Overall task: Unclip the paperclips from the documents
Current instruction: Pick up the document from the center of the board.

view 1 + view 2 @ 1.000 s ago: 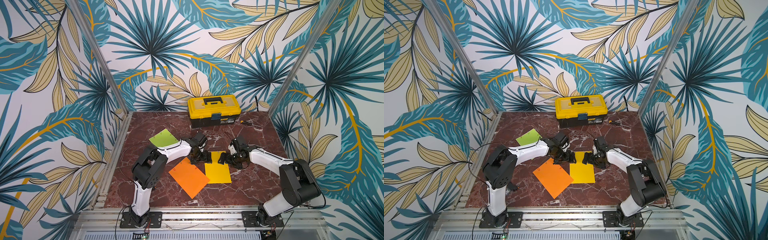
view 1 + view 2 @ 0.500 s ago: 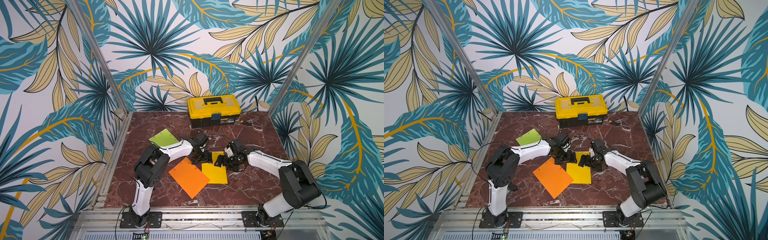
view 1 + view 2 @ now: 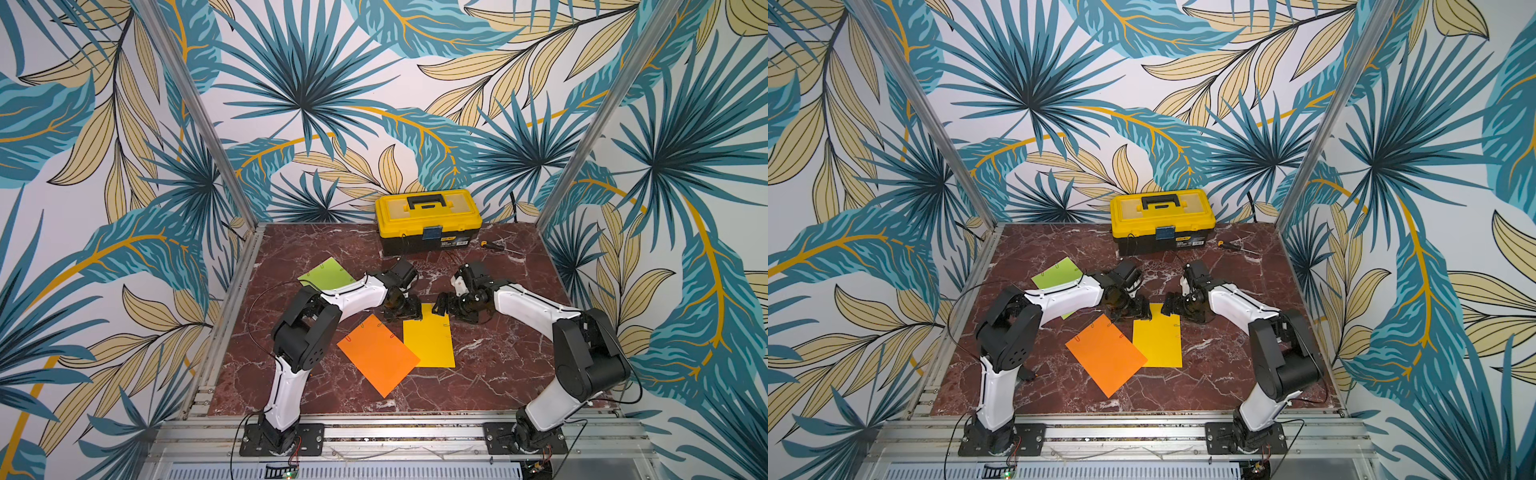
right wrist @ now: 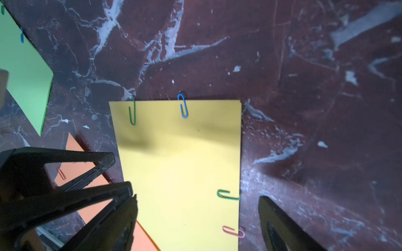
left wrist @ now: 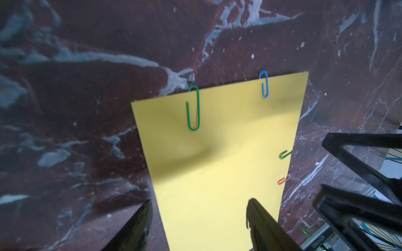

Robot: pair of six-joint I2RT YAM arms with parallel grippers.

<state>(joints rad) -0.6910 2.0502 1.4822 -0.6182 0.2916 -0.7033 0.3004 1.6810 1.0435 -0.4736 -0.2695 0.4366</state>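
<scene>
Three documents lie flat on the marble: a lime green sheet (image 3: 328, 272), an orange sheet (image 3: 376, 353) and a yellow sheet (image 3: 428, 338). The yellow sheet (image 5: 217, 163) carries several paperclips: a green one (image 5: 193, 108) and a blue one (image 5: 264, 84) on its far edge, a green one (image 4: 228, 194) and a pink one (image 4: 233, 231) on its side edge. My left gripper (image 5: 199, 217) hangs open over the yellow sheet's far left corner. My right gripper (image 4: 198, 217) is open too, straddling the side edge near the green and pink clips. More clips sit on the orange sheet (image 4: 87, 173).
A yellow-and-black toolbox (image 3: 428, 220) stands at the back wall, with a small screwdriver (image 3: 492, 246) to its right. The two grippers are close together, the left one's fingers (image 4: 65, 173) showing in the right wrist view. Aluminium frame posts stand at the back corners.
Both grippers have drawn closer together over the yellow sheet's far edge, and their jaws have narrowed a little. The yellow sheet has shifted slightly.
</scene>
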